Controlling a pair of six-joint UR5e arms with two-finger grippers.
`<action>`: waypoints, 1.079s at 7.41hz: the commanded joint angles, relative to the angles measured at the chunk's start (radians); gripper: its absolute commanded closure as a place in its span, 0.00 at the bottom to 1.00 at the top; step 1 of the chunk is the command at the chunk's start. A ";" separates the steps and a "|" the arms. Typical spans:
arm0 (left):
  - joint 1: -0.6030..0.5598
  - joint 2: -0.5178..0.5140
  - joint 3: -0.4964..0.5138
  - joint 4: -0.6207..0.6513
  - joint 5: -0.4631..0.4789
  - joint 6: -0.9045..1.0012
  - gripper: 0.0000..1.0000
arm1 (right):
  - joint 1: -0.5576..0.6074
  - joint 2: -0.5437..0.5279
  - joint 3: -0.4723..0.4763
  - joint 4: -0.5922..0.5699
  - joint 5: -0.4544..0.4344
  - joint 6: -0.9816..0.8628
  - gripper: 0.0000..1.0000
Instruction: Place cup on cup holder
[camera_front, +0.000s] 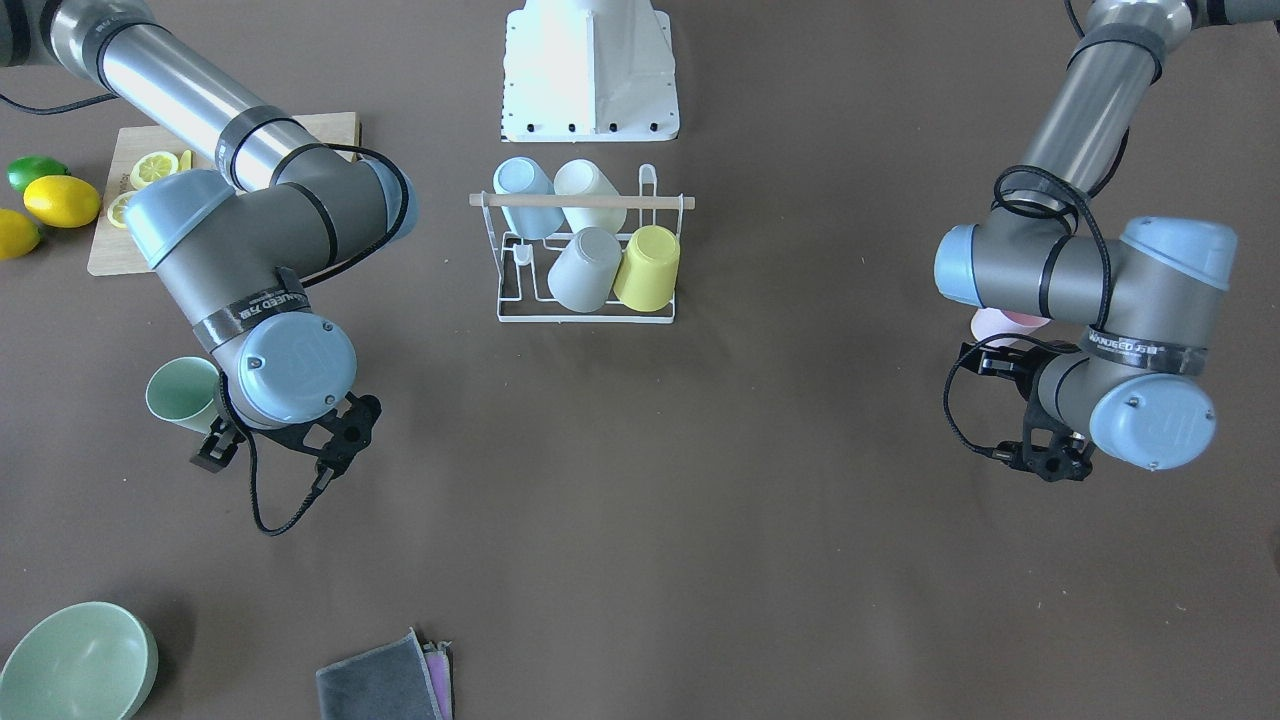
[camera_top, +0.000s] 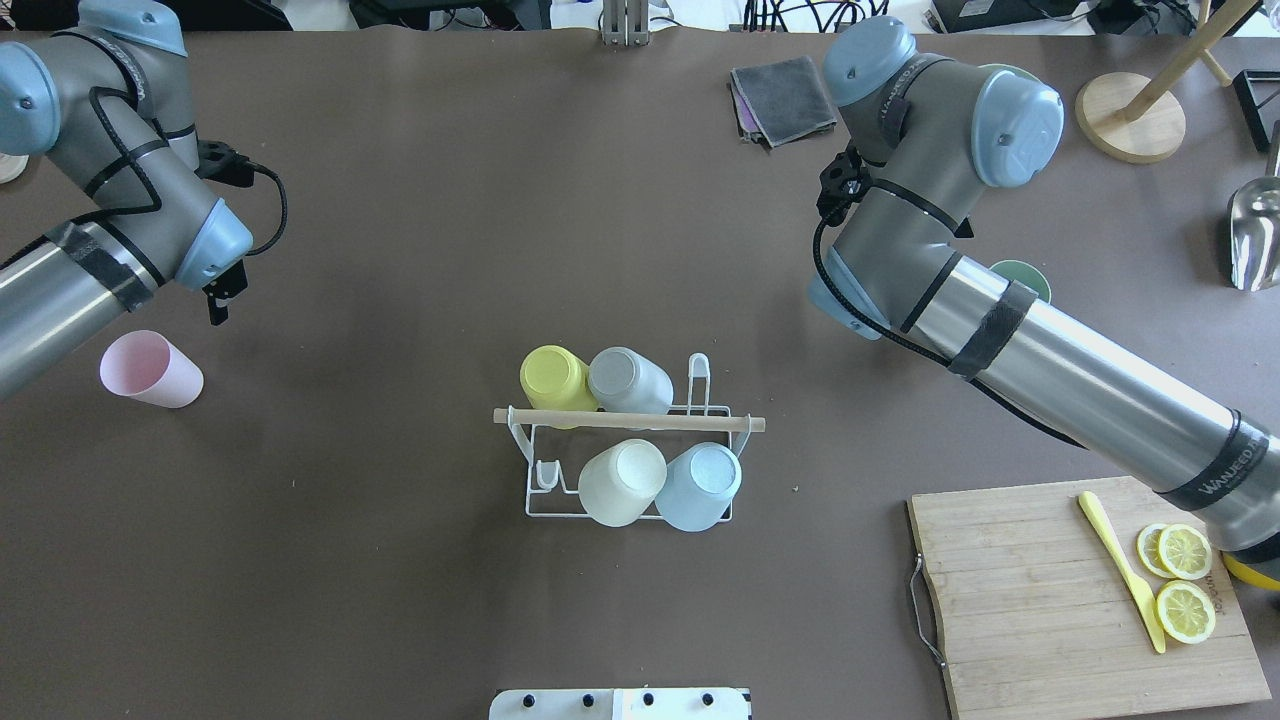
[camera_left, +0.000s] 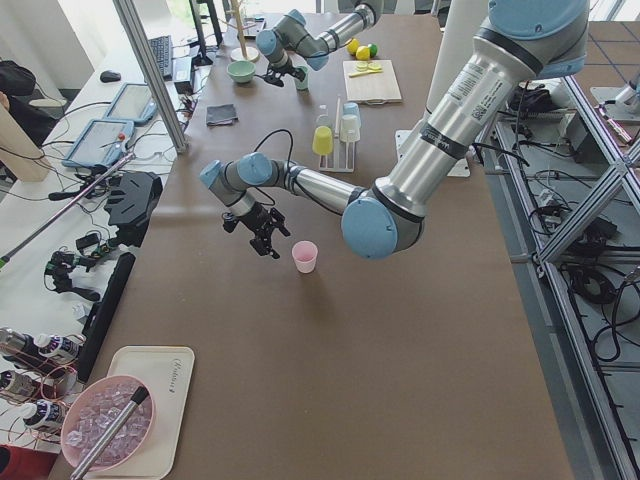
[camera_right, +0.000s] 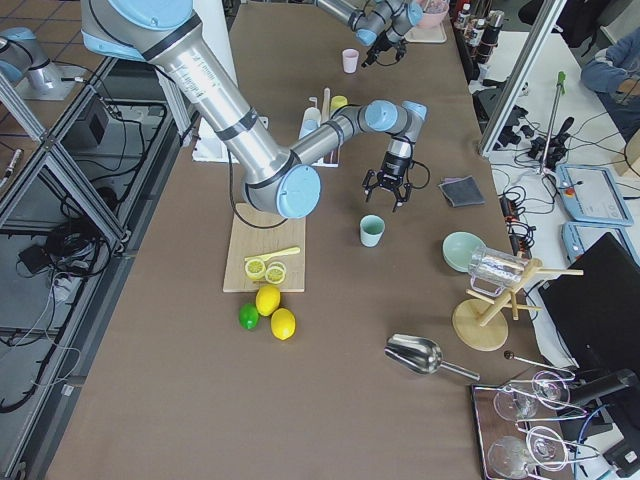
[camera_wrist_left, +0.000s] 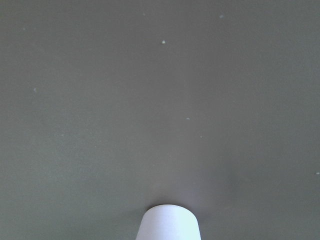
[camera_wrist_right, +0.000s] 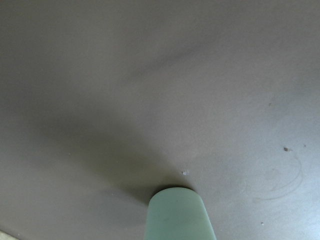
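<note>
A brown tabletop (camera_top: 400, 250) is seen from several angles, with a robot arm reaching in from each side.

At the centre stands the cup holder (camera_top: 628, 421), a white wire rack with a pale wooden rod across its top. Four cups sit upside down and tilted on its prongs. A yellow cup (camera_top: 556, 378) and a grey cup (camera_top: 628, 378) fill the row farther from the robot. A cream cup (camera_top: 622, 482) and a light blue cup (camera_top: 700, 485) fill the nearer row. A bare prong stands at one end of each row.

Two more cups stand upright on the tabletop, mouths up, well apart from the holder:
- **Pink cup:** The pink cup (camera_top: 150, 368) is on the robot's left. The left claw (camera_left: 272, 243) hangs just beside it, fingers spread apart, touching nothing. In the left wrist view only the cup's pale side shows, at the bottom edge.
- **Green cup:** The mint green cup (camera_right: 372, 231) is on the robot's right, largely hidden under the arm in the overhead view. The right claw (camera_right: 387, 200) hovers near it, also spread apart and holding nothing. In the right wrist view the cup sits at the bottom edge.

On the robot's right, a wooden cutting board (camera_top: 1040, 590) carries lemon slices (camera_top: 1185, 580) and a yellow knife (camera_top: 1120, 565). Whole lemons (camera_front: 62, 200) and a lime (camera_front: 35, 172) lie just beside the board.

Toward the far edge lie folded cloths (camera_top: 785, 95) — grey on top, pink beneath — and a pale green bowl (camera_front: 75, 660).
</note>
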 joint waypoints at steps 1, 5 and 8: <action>0.022 -0.006 0.029 0.005 0.000 0.018 0.02 | -0.025 -0.016 -0.012 0.002 -0.030 -0.012 0.00; 0.040 -0.012 0.064 0.069 0.003 0.083 0.02 | -0.060 -0.065 -0.018 0.049 -0.092 -0.049 0.00; 0.078 -0.012 0.084 0.105 0.009 0.107 0.02 | -0.060 -0.077 -0.029 0.059 -0.111 -0.064 0.00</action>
